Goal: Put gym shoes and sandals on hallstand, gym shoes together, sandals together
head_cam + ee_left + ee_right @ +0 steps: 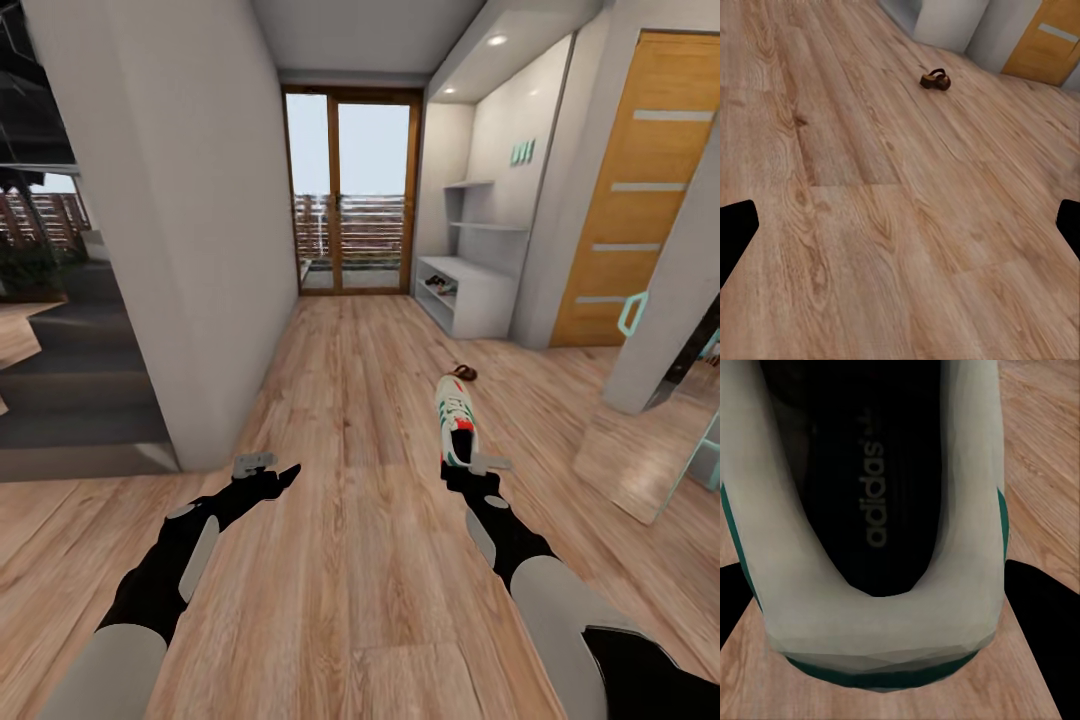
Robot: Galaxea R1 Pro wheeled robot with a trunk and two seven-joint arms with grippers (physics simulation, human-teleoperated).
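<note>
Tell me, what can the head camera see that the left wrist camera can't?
Head camera alone: the gym shoe gripped at its heel by the right hand, the empty open left hand, the hallstand's shelves, the glass door at the corridor's end.

Left wrist camera alone: a closer look at the sandal's straps, with the hand's dark fingertips at the picture's edges.

Both: the wood corridor floor, that brown sandal, the hallstand's base and the orange door.

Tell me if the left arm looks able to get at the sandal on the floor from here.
Probably not: the sandal lies well ahead on bare floor, nearer the right side, far beyond the open left tool. Nothing blocks it.
</note>
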